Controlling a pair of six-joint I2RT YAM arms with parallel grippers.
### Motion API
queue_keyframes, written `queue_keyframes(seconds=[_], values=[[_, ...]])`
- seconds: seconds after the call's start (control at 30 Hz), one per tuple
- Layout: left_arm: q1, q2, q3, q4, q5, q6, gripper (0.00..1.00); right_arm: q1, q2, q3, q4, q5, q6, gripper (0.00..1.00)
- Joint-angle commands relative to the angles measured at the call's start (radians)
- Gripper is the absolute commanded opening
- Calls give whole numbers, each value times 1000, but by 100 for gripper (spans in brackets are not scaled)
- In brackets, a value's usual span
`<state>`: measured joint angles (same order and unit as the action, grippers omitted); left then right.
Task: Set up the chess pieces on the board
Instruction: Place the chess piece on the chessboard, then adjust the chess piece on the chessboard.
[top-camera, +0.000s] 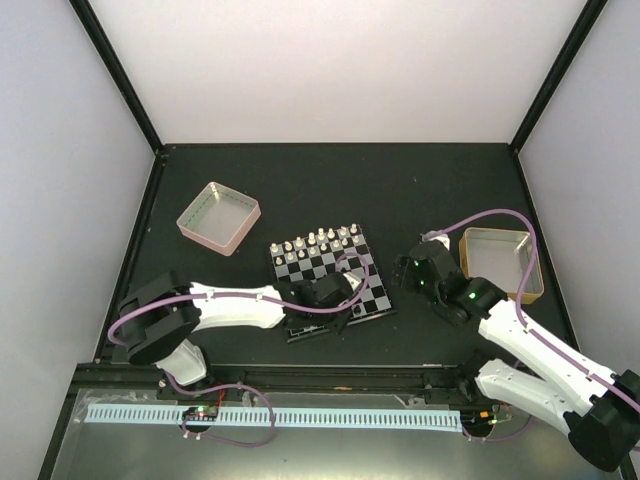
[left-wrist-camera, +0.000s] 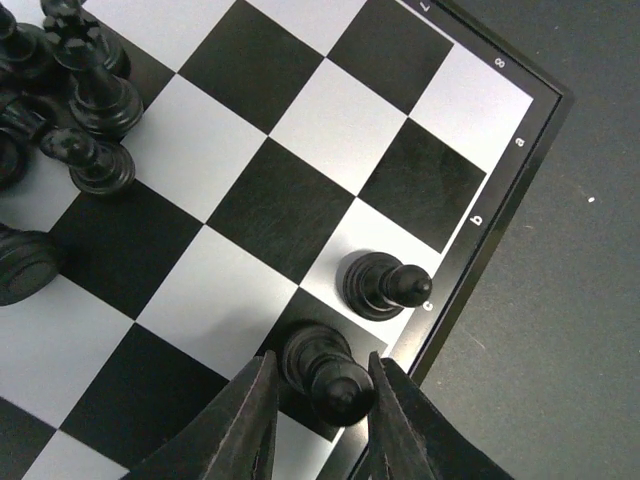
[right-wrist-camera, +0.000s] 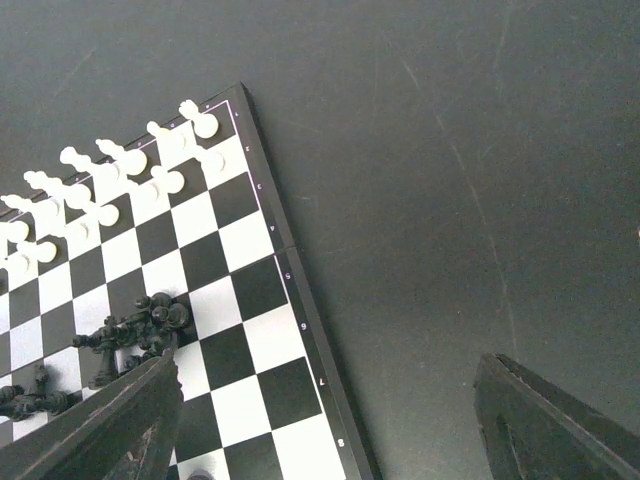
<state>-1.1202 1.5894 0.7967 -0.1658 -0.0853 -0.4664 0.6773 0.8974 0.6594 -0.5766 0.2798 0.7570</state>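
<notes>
- We see a dark, matte table with faint scratches, closed in by pale panels.
- Near its middle front lies the chessboard, flat and turned slightly askew.
- To the far left of the chessboard we find a pink-sided tray, well apart from it.
- On the right sits a tan-sided tray, near the table's right edge and apart from the chessboard.

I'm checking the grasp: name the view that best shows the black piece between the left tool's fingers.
Left wrist: the black piece stands close up inside the left tool, on the board's edge. Top external hides it under the arm. Right wrist shows the board, not this piece.
</notes>
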Motion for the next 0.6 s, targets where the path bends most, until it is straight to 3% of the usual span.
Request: queue_keyframes(seconds=[0.0, 0.23, 0.57], values=[[12, -69, 48, -59, 9, 8, 28, -6, -3, 0, 1, -4, -13, 80], [60, -184, 17, -169, -30, -59, 39, -7, 0, -9, 17, -23, -18, 80], [106, -191, -77, -167, 64, -88, 40, -6, 28, -7, 24, -45, -18, 80]])
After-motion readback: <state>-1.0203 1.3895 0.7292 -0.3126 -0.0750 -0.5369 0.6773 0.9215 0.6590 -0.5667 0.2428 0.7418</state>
